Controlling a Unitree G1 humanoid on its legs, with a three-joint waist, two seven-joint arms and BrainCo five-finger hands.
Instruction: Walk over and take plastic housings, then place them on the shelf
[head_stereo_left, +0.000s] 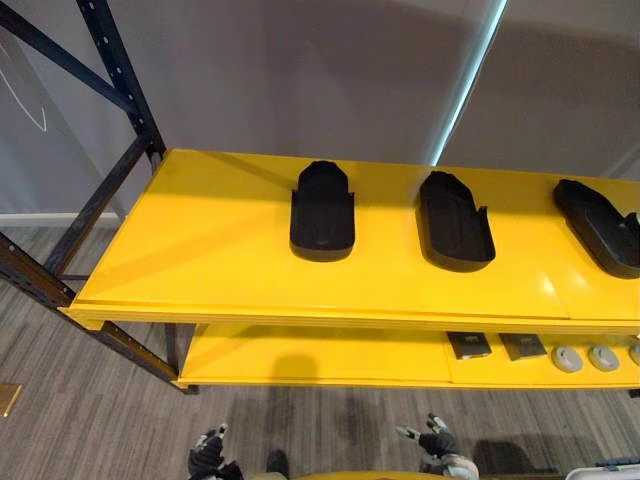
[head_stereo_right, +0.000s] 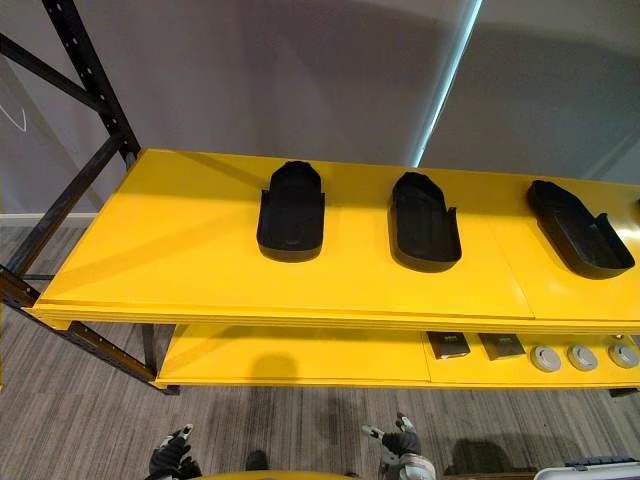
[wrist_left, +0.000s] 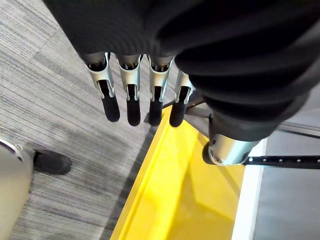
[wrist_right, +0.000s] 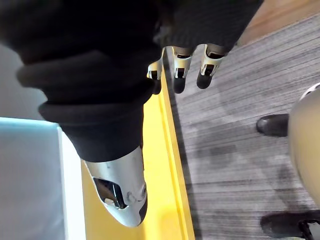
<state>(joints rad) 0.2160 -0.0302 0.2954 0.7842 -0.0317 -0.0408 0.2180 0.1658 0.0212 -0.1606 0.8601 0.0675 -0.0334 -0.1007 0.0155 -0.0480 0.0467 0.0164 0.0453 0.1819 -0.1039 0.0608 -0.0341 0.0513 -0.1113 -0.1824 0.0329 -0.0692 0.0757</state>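
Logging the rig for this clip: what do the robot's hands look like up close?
The left hand and right hand match: a row of silver fingers ending in rounded black tips, a dark ribbed cover over the back and wrist, and a smooth silver thumb set apart.

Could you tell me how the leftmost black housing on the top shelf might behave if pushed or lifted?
The leftmost housing looks like a thin moulded shell, so probably stiff and light. It lies flat, open side up, on the smooth yellow shelf, so a push would likely slide it, not tip it.
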